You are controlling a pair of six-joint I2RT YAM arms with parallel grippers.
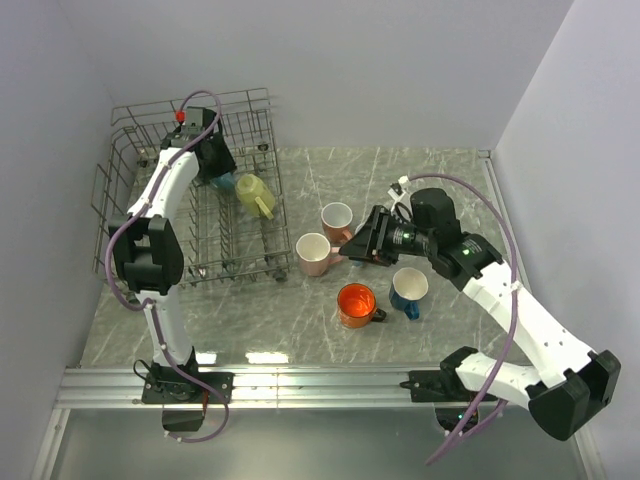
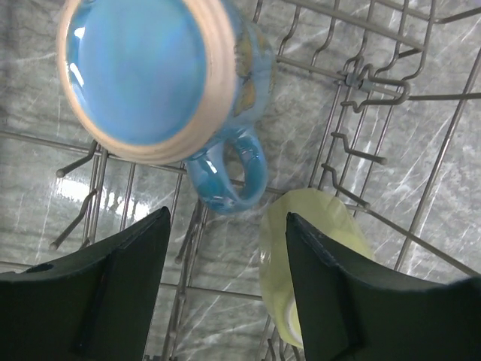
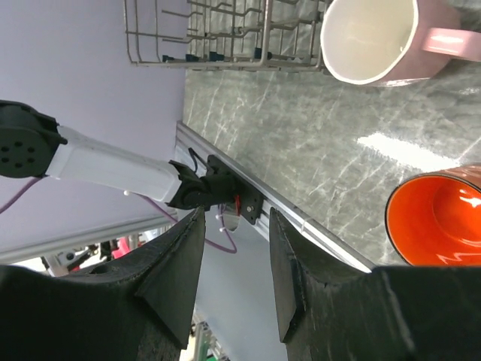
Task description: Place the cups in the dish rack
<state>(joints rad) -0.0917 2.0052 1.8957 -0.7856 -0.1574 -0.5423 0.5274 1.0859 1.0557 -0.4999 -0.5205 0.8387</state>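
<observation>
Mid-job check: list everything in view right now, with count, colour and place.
dish rack: one, grey wire, far left on table.
yellow mug: one, pale yellow, in the rack.
blue printed mug: one, blue, in the rack next to yellow mug.
salmon mug, pink mug, orange mug, dark blue mug: four, on table right of rack.
table: one, grey marbled.
left pincer: one, black, open above rack.
right pincer: one, black, open near pink mug.

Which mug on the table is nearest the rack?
The pale pink mug, beside the dish rack's right corner; the salmon mug, orange mug and dark blue mug sit farther off.
</observation>
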